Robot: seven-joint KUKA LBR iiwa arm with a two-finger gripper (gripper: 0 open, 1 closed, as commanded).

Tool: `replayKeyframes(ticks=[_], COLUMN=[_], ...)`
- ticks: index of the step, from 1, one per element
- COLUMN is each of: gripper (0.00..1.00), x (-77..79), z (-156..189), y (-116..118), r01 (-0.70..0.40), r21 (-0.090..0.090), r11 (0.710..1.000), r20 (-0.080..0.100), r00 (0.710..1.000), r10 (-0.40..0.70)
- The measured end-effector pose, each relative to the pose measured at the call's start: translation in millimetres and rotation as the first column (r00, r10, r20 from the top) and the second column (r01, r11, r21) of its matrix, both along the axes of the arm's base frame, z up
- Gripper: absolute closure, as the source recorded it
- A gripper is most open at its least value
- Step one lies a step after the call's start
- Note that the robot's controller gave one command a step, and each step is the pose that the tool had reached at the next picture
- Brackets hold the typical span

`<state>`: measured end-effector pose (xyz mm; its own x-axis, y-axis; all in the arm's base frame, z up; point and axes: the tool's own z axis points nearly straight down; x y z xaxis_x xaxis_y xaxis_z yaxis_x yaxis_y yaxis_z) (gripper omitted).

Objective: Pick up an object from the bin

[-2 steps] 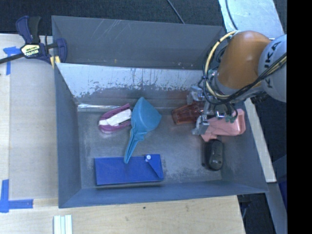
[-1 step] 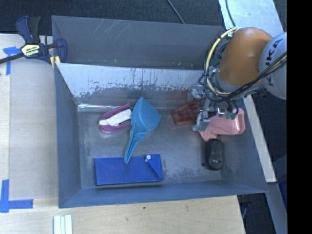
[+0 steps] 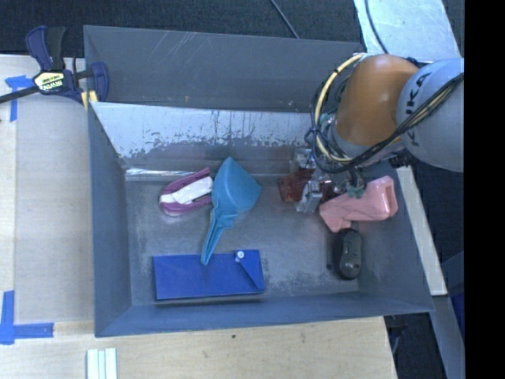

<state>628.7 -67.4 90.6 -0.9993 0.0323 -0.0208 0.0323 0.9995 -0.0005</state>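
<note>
Hanging low over the right part of the bin [image 3: 110,212], the gripper [image 3: 313,188] sits just beside a small dark red object [image 3: 290,186] lying between it and a blue scoop [image 3: 229,200]. Whether the gripper is spread or closed cannot be told.

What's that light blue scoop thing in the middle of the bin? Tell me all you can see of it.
It is a light blue scoop, plastic by its look, with a wide cup and a tapering handle. It lies on the floor of the bin, cup toward the back wall and handle toward the front. The handle's tip reaches the flat blue box. The cup's left side meets a pink and white thing.
</note>
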Motion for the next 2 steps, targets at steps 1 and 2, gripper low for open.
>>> replayKeyframes(ticks=[1, 2], gripper=[1.0, 1.0], x=[0.0, -2.9], z=[0.0, 174.9], y=[0.1, -7.7], r01=[-0.001, -0.049], r21=[0.0, -0.002], r11=[1.0, 0.999], r20=[0.0, 0.004], r00=[1.0, 0.999], r10=[0.001, 0.049])
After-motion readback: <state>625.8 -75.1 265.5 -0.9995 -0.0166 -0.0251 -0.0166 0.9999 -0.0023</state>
